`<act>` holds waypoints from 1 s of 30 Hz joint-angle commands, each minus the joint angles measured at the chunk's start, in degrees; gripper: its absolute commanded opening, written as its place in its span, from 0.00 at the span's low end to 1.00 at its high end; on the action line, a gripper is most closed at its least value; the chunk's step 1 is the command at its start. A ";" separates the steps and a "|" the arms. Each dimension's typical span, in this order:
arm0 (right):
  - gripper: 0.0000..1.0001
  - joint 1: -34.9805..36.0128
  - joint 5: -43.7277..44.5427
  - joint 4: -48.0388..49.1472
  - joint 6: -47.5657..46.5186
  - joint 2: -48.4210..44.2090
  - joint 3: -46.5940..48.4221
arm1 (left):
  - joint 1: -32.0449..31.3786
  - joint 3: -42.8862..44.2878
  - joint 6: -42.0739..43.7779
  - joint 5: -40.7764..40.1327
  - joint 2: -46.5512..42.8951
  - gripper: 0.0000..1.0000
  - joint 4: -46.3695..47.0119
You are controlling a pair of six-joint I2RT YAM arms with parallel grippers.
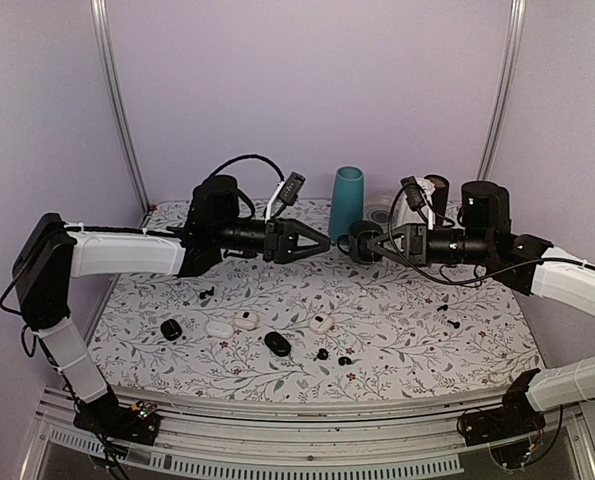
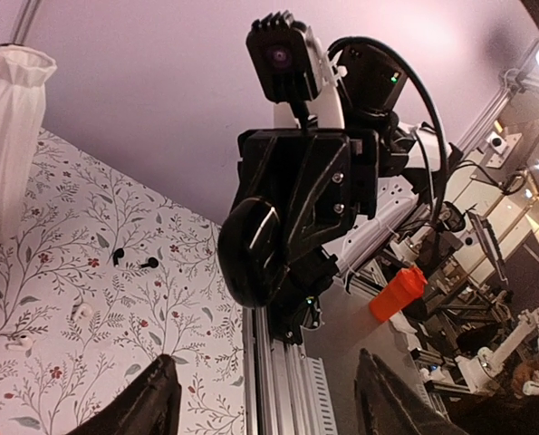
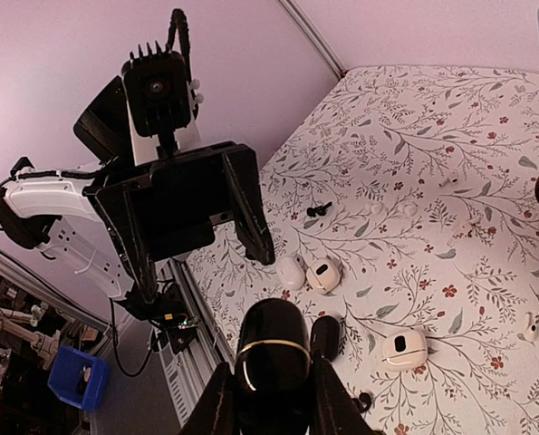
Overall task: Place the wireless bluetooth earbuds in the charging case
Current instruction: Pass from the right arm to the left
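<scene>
The right gripper (image 3: pixel 271 372) fills the bottom of its own wrist view. Its two fingers are clenched on the sides of a black charging case (image 3: pixel 269 331), a glossy oval with a thin golden seam line around it; the lid looks closed. The case is held in the air above the table (image 1: pixel 407 345) and points to the left. Directly opposite is the left gripper (image 2: pixel 264 358), near the case but not touching it. Its fingers (image 2: pixel 151 403) stand apart with nothing between them, so it is released. The two arms meet over the far middle of the table.

Below the grippers, on the flower-patterned table top, other cases lie in a loose row. A black case (image 1: pixel 171 328) is at the left, then two white cases (image 1: pixel 245 320) close together. Another black case (image 1: pixel 276 343) lies a little nearer, and one more white case (image 1: pixel 322 323) is to its right. The wireless bluetooth earbuds (image 1: pixel 322 354), two tiny black buds, lie loose on the table toward its near edge. They are just right of the second black case and near the single white case. More small black pieces (image 1: pixel 454 323) lie on the right side and one on the left; they are too small to tell what they are. A teal cylinder (image 1: pixel 347 203) stands upright at the far edge, behind the grippers.
</scene>
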 commanded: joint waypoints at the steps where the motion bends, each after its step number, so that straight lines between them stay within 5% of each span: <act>1: 0.03 0.31 -2.26 -1.73 -2.90 1.41 2.17 | -0.42 2.31 -1.78 1.91 2.78 0.65 4.90; 30: 0.03 0.36 -5.82 -3.85 -6.64 8.10 8.15 | -0.41 6.18 0.46 11.46 3.46 0.61 4.20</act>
